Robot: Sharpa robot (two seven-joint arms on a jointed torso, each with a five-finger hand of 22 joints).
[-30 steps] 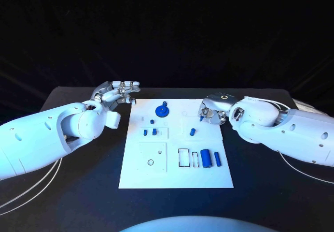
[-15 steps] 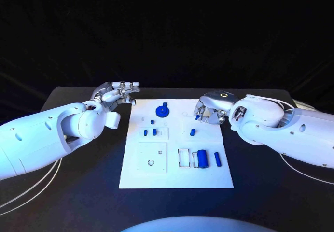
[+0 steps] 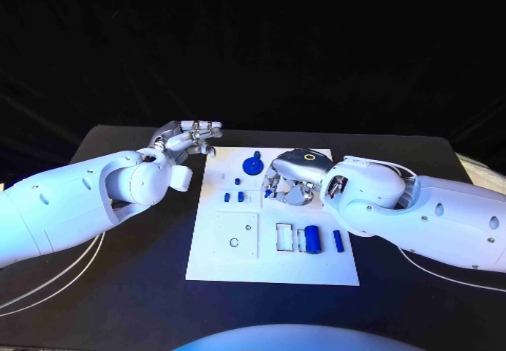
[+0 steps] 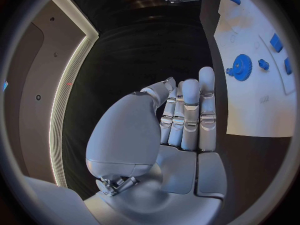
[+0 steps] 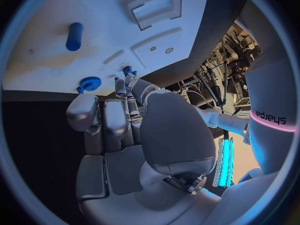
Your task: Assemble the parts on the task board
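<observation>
My right hand (image 3: 290, 175) hangs over the middle of the task board (image 3: 216, 267), fingers curled down toward the small blue pegs (image 3: 233, 196) in the upper left block. In the right wrist view a blue tip shows at its fingertips (image 5: 127, 76); I cannot tell whether that is a part being pinched or one lying on the board beyond. The blue gear (image 3: 252, 165) lies just beyond this hand, toward the far edge. The blue cylinder (image 3: 311, 238) and the thinner blue bar (image 3: 338, 240) lie nearer me, close under my right forearm, long axes running from near to far. My left hand (image 3: 190, 137) is off the board at its far left corner, fingers straight and together, empty. I judge the right hand the nearer one to every part, so the coming move falls to it.
</observation>
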